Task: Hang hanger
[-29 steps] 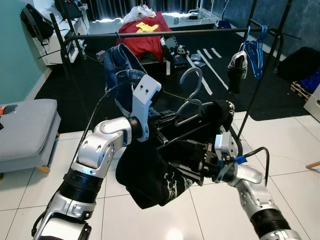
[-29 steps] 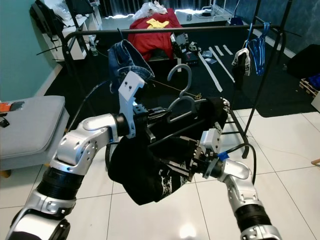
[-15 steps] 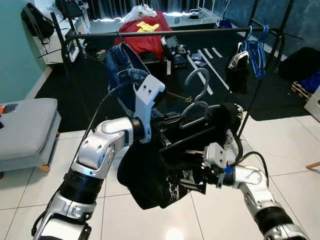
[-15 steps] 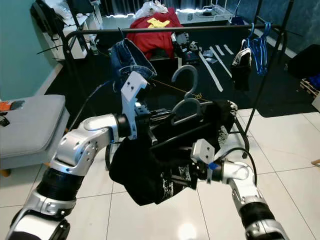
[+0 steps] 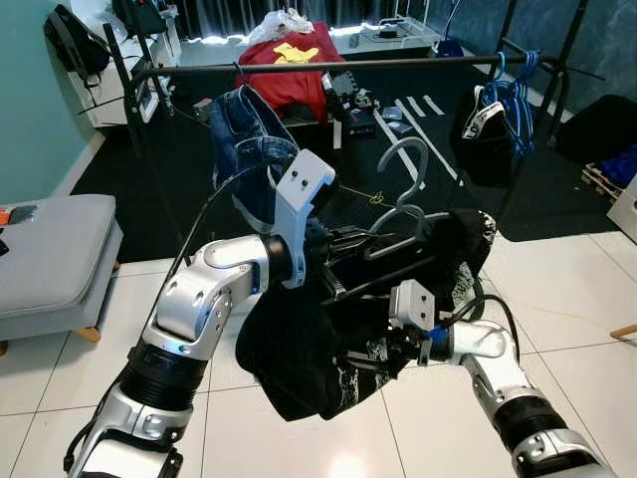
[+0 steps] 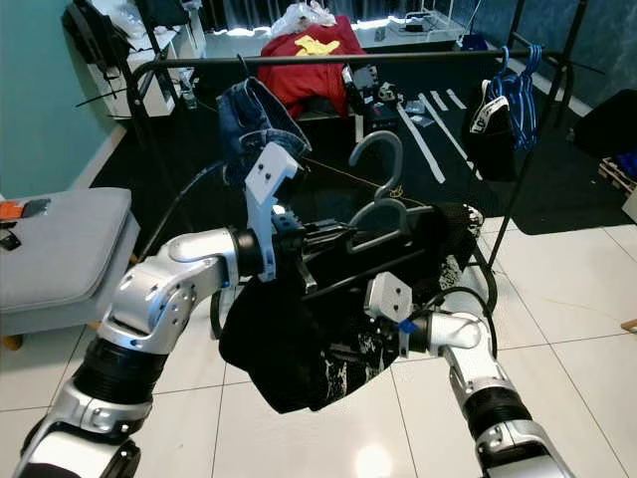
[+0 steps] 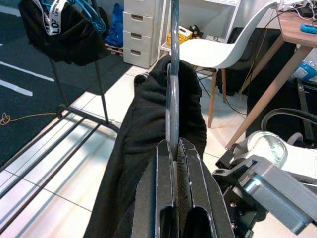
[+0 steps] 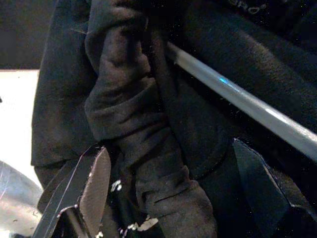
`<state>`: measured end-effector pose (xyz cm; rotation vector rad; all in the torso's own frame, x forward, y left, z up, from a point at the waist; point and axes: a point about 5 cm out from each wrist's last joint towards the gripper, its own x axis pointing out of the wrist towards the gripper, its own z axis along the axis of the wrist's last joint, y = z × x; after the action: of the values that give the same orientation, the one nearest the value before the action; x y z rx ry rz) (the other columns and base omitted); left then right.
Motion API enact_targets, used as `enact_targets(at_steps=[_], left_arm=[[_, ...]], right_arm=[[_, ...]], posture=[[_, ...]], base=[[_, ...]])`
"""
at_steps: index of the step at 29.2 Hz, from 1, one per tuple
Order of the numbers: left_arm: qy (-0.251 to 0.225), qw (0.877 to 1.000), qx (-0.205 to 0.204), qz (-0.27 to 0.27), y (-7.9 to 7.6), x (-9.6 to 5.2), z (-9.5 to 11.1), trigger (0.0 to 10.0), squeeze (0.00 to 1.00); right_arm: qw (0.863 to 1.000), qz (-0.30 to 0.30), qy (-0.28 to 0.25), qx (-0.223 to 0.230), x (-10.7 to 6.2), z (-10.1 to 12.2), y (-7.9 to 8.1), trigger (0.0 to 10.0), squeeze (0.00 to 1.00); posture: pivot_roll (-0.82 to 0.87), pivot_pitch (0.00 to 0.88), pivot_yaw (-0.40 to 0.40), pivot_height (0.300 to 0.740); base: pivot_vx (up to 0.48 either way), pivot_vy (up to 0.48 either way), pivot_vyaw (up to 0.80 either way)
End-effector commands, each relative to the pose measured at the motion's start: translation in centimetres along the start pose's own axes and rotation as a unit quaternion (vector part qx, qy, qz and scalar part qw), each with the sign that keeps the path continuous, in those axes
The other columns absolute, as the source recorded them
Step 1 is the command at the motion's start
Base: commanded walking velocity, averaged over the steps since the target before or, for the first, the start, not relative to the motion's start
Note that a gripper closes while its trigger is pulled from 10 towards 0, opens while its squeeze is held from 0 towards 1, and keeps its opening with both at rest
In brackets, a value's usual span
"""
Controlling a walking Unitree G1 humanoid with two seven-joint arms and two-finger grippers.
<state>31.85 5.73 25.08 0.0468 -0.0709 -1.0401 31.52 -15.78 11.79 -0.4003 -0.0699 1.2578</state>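
Note:
A grey hanger [image 5: 402, 167] carries a black garment [image 5: 299, 349] that droops in a heavy bundle below it. My left gripper [image 7: 174, 163] is shut on the hanger's bar; it holds the hanger [image 6: 378, 149] tilted, hook up, in front of and below the black clothes rail [image 5: 328, 66]. My right gripper [image 5: 376, 357] is pushed into the garment from the right, low down. In the right wrist view its fingers [image 8: 91, 186] stand wide open with folds of black cloth [image 8: 148, 148] and the hanger's grey bar [image 8: 247, 106] between and beyond them.
Blue jeans [image 5: 244, 129] hang on the rail's left part, and blue hangers with a dark garment [image 5: 508, 100] hang at its right end. A grey bench [image 5: 50, 254] stands to the left. Red clothing [image 5: 289, 60] and clutter lie on the dark carpet behind the rack.
My right gripper has drawn leftward, deeper under the black garment. My left arm has carried the hanger slightly to the right, towards the rail.

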Motion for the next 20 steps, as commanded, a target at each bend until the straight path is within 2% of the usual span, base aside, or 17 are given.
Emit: enact_targets(at_steps=[1, 2, 3, 20], left_arm=[[-0.02, 1.0, 0.007, -0.016, -0.63, 0.09, 0.95, 0.0, 0.0], [-0.02, 1.0, 0.007, -0.016, -0.63, 0.09, 0.95, 0.0, 0.0], [-0.02, 1.0, 0.006, -0.016, -0.63, 0.08, 0.96, 0.0, 0.0], [-0.003, 1.0, 0.015, -0.006, -0.36, -0.19, 0.68, 0.0, 0.0]], right_arm=[[1.0, 0.019, 0.004, -0.005, 0.47, -0.18, 0.37, 2.1, 0.0], [1.0, 0.019, 0.004, -0.005, 0.47, -0.18, 0.37, 2.1, 0.0], [1.0, 0.021, 0.004, -0.005, 0.44, -0.24, 0.38, 0.0, 0.0], [1.0, 0.01, -0.011, -0.017, 0.35, 0.23, 0.15, 0.0, 0.0]], posture=[[0.08, 0.08, 0.052, 0.74], [0.08, 0.08, 0.052, 0.74], [0.08, 0.079, 0.053, 0.74], [0.08, 0.067, 0.052, 0.74]], base=[[0.0, 0.0, 0.0], [0.0, 0.0, 0.0], [0.0, 0.0, 0.0], [0.0, 0.0, 0.0]])
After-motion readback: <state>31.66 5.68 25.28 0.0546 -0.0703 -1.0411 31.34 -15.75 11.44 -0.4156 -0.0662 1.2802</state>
